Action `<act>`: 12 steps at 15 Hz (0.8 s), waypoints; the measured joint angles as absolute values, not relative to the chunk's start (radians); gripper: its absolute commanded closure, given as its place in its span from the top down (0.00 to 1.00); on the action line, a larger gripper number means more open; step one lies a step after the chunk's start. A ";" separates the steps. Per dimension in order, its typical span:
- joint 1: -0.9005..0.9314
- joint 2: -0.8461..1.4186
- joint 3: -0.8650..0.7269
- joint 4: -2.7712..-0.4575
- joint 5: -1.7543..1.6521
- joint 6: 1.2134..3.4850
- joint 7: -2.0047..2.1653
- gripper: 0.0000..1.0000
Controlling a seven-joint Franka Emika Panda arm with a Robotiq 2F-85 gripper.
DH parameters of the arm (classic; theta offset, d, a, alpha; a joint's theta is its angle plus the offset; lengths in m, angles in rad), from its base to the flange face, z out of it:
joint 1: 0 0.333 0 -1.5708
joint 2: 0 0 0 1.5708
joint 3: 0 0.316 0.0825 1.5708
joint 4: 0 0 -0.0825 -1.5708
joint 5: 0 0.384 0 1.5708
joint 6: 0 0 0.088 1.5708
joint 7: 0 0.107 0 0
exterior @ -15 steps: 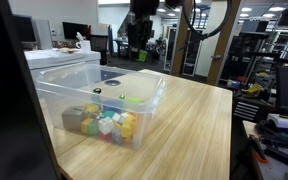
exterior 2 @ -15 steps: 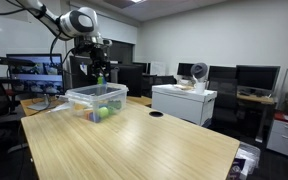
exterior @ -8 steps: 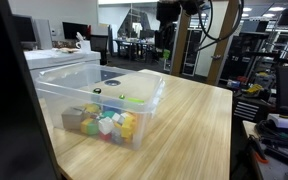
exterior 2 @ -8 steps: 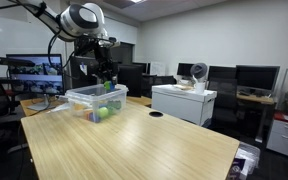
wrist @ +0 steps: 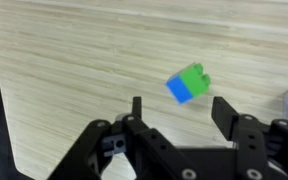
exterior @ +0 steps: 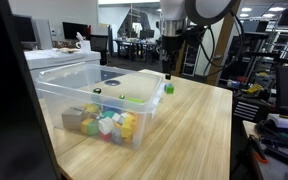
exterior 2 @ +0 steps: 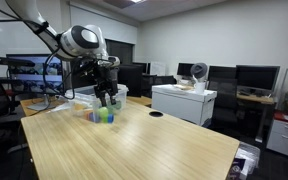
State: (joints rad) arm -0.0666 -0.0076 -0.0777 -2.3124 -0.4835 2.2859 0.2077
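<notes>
On the left in an exterior view sits the clear plastic bin point(exterior: 50, 96), in the same spot as a second ago, with its heap of toy blocks point(exterior: 104, 123) undisturbed at the near end. What has changed is my arm. A second ago it hung over the far side of the bin, half a second ago it was higher and further right, and now it has come down past the bin's right rim, over the bare table point(exterior: 199, 130).

Just right of that rim there is now a green and blue block point(exterior: 169, 88) that was not out on the table in the earlier frames. It sits directly under the gripper point(exterior: 167, 72). In the wrist view the block point(wrist: 189, 83) shows green on top and blue on the near side, tilted against the wood grain of the table point(wrist: 64, 60). It is clear of both fingers, so nothing is gripping it. I cannot tell whether it has settled on the wood or is a little above it.

The gripper point(wrist: 180, 106) is released, with its jaws spread wider than a moment ago.
</notes>
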 measured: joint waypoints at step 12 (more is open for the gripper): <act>-0.025 0.000 -0.035 -2.176 -0.453 2.326 0.231 1.00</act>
